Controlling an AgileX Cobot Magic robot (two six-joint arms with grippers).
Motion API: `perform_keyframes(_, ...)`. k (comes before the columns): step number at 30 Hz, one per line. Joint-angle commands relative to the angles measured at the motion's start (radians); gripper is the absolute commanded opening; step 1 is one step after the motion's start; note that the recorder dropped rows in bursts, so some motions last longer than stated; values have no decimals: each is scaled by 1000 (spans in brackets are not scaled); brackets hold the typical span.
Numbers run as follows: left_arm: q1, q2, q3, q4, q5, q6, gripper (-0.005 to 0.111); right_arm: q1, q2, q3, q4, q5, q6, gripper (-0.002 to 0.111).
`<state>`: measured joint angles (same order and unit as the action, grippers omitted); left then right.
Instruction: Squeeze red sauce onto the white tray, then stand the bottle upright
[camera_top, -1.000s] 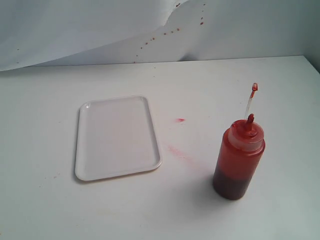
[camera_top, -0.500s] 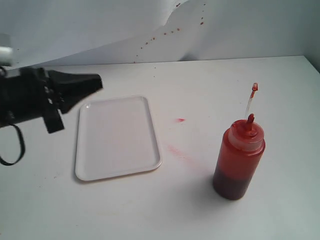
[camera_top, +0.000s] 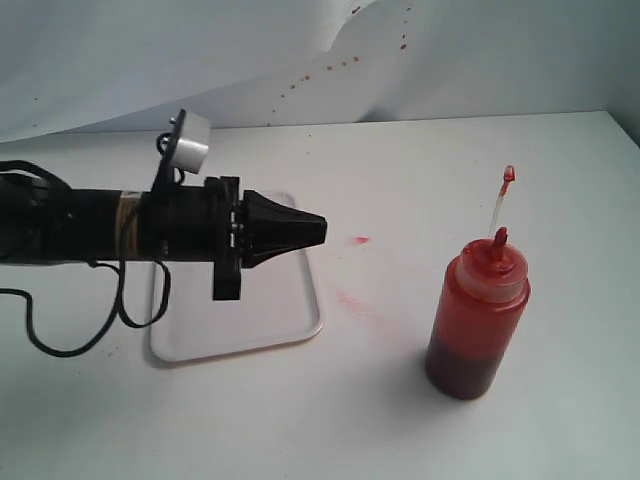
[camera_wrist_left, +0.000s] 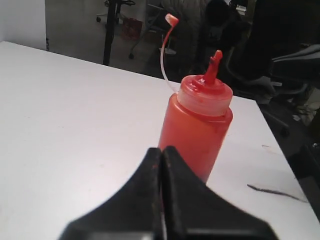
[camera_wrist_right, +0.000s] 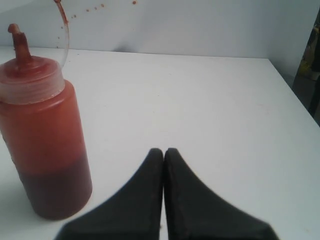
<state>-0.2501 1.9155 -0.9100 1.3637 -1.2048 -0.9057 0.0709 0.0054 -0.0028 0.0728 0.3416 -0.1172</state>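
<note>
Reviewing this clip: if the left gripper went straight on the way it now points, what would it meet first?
Probably the bottle: the left wrist view shows it upright, right ahead of the shut left gripper, with nothing visible between them. Depth is unclear, so a near miss is possible.

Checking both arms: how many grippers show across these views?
2. The left gripper, shut, points past the white tray at the bottle; the right gripper, shut, shows only in its wrist view, near it.
</note>
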Motion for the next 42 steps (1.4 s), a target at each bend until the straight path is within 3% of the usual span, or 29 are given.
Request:
perform_keyframes(1, 117, -120, -3, 138, -16, -51, 0, -1, -5, 3, 0, -12, -8, 0)
perform_keyframes(5, 263, -246, 31, 191, -16, -170, 0, -1, -5, 3, 0, -12, -5, 0)
perform_keyframes(9, 380, -360, 106, 122, -16, -170, 0, -1, -5, 3, 0, -12, -5, 0)
perform_keyframes(15, 481, -456, 205, 1, -16, -167, 0, -1, -5, 3, 0, -12, -5, 0)
perform_keyframes(19, 490, -474, 260, -41, -4, -129, 0, -1, -5, 3, -64, -44, -32, 0)
perform_keyframes(22, 490, -472, 282, -41, 7, -74, 0, -1, -5, 3, 6, -89, -51, 0)
perform_keyframes(29, 490, -472, 293, -63, 7, 2, 0, 0, -5, 3, 102, -382, -39, 0)
perform_keyframes(34, 490, -472, 293, -107, 7, 4, 0, 0, -5, 3, 122, -409, 20, 0)
perform_keyframes(39, 490, -472, 293, -107, 7, 4, 0, 0, 10, 3, 63, -615, 369, 0)
perform_keyframes(42, 490, -472, 293, -106, 7, 26, 0, 0, 103, 3, -326, -679, 705, 0)
